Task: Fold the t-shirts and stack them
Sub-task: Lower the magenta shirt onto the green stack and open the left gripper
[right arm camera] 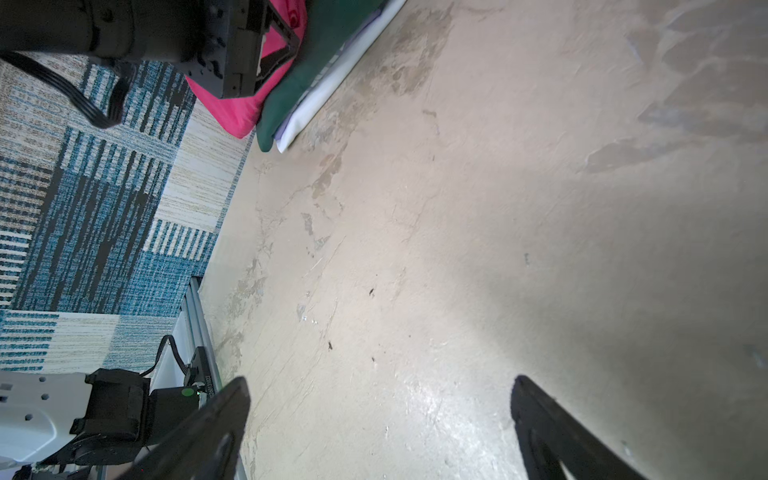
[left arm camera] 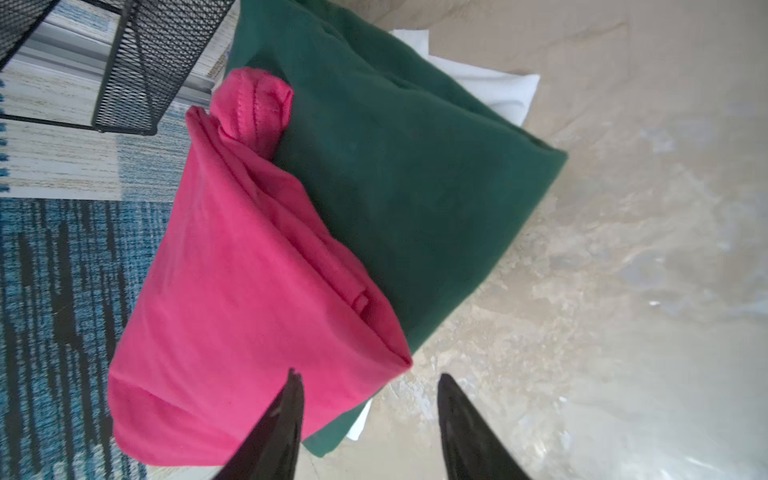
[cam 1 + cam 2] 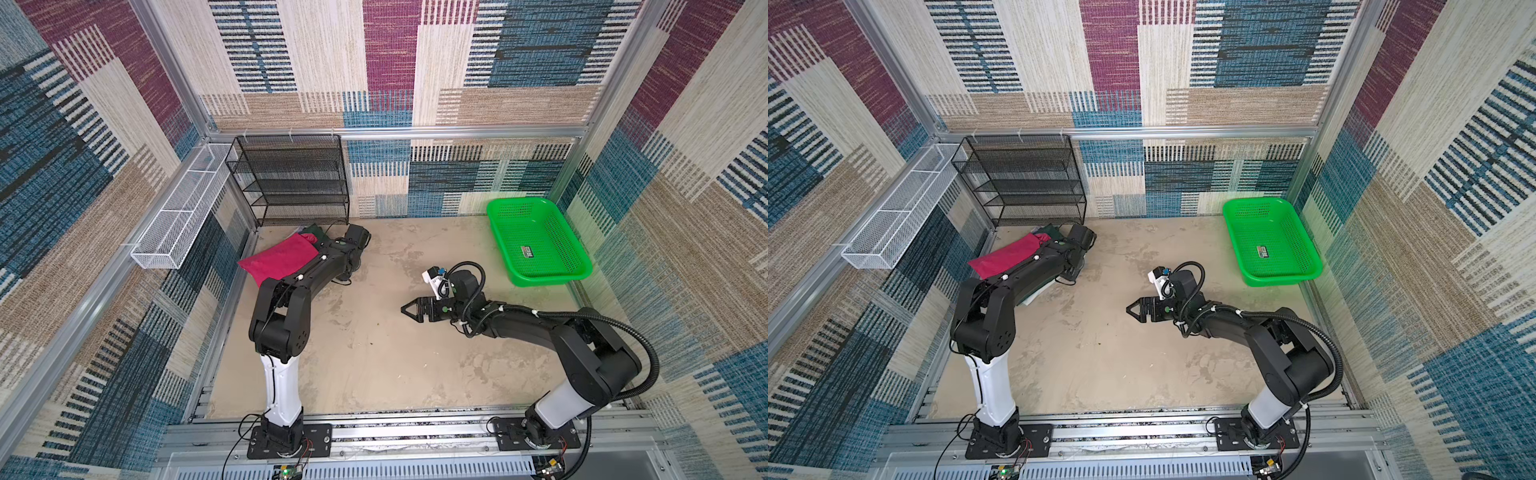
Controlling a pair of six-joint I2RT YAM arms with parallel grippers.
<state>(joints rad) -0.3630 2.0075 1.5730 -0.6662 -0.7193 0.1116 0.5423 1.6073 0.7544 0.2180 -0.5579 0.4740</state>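
1. At the far left corner of the desk (image 3: 374,353), just in front of the rack (image 3: 291,178), we see the shirts lying one on another: a white shirt (image 2: 507,91) lowest, a green shirt (image 2: 395,166) on it, a pink shirt (image 2: 249,291) on top
2. The green shirt looks folded flat and square; the white one shows only as an edge beneath it, and we cannot tell how many white layers there are
3. The pink shirt is folded, but roughly: it lies askew, reaches past the green shirt toward the left edge of the desk, and one end is bunched into a knob
4. The left pincer (image 2: 369,374) hovers at a corner of the pink shirt with its jaws partway apart; nothing is pinched between them, though one finger looks close to the cloth
5. The right pincer (image 1: 380,378) hangs over the bare middle of the desk, jaws spread wide and holding nothing
6. The basket (image 3: 548,279) at the far right corner shows no cloth, and we see no loose shirt elsewhere on the desk
7. We judge the task close to its end: every shirt in view is folded and piled; what is left, as we read it, is to square the pink shirt on the green one and smooth its bunched end
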